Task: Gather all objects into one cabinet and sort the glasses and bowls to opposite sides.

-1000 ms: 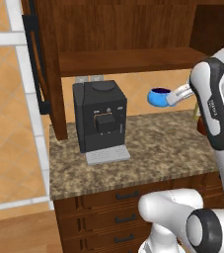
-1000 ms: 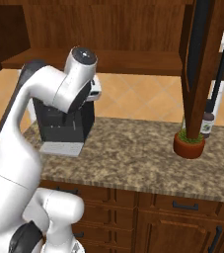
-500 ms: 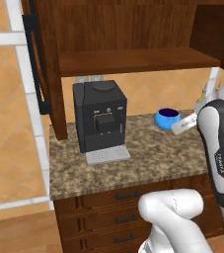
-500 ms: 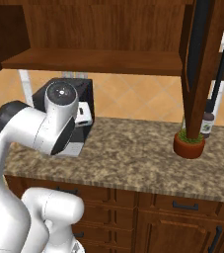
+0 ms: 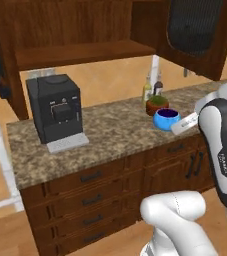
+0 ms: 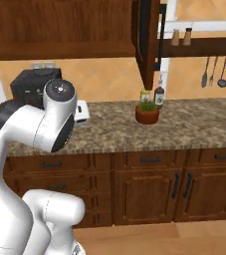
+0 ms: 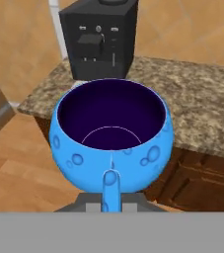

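My gripper (image 5: 176, 125) is shut on the handle of the small bright blue bowl (image 5: 166, 119) and holds it upright in the air, just in front of the potted plant. In the hand view the blue bowl (image 7: 112, 143) shows its dark inside, with its handle held between the fingertips. The dark reddish-brown wall cabinet (image 5: 80, 52) stands open above the counter, its shelf board bare, with one door (image 5: 195, 30) swung out at the upper right. The glasses are out of view.
A black coffee machine (image 5: 55, 112) stands at the left of the granite counter (image 5: 110, 132). A potted plant (image 5: 157, 104) and two bottles (image 5: 147, 90) stand at the back right. Drawers and cupboard doors (image 6: 149, 189) run below. Utensils (image 6: 216, 74) hang at the far right.
The whole picture has shifted, so the base has moved and the coffee machine now sits further left. The bowl, still gripped, has come down and away from the cabinet shelf.
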